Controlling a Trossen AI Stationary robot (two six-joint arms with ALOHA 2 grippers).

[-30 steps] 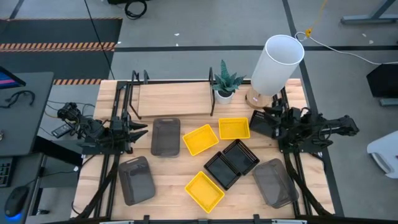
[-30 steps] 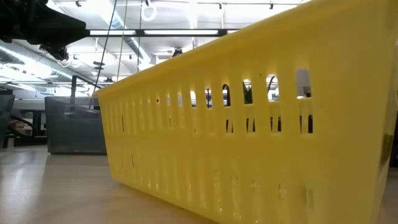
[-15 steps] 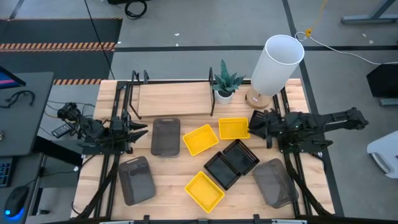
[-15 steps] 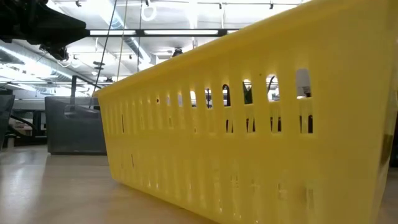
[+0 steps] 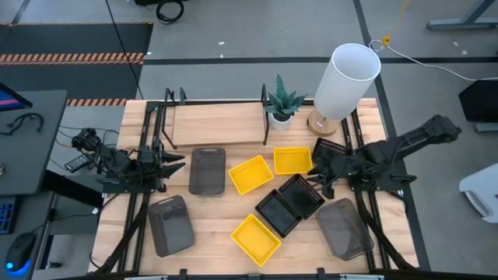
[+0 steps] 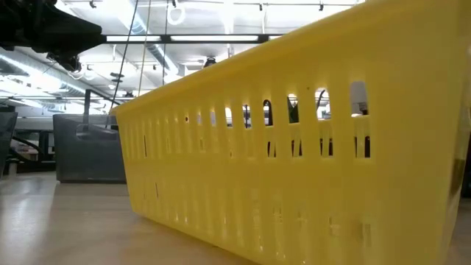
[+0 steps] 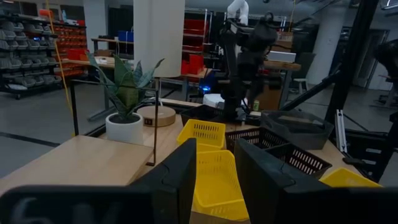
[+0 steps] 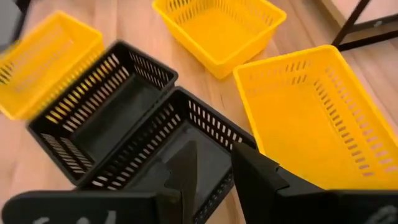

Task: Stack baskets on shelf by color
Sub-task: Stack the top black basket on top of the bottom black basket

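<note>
Two black baskets [image 5: 289, 202] with slatted walls sit touching mid-table, among three yellow baskets [image 5: 250, 174]. The right gripper [image 5: 320, 176] hovers over them, fingers slightly parted, empty. The left gripper [image 5: 173, 161] waits, parted, near the shelf [image 5: 218, 124].

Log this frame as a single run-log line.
stage: reaching | right gripper: open, above black baskets | left gripper: open, waiting by grey basket | shelf: no baskets

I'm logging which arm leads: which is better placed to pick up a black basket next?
Right. The right gripper hovers open at the black baskets; the left gripper waits, open, across the table beside a grey basket.
</note>
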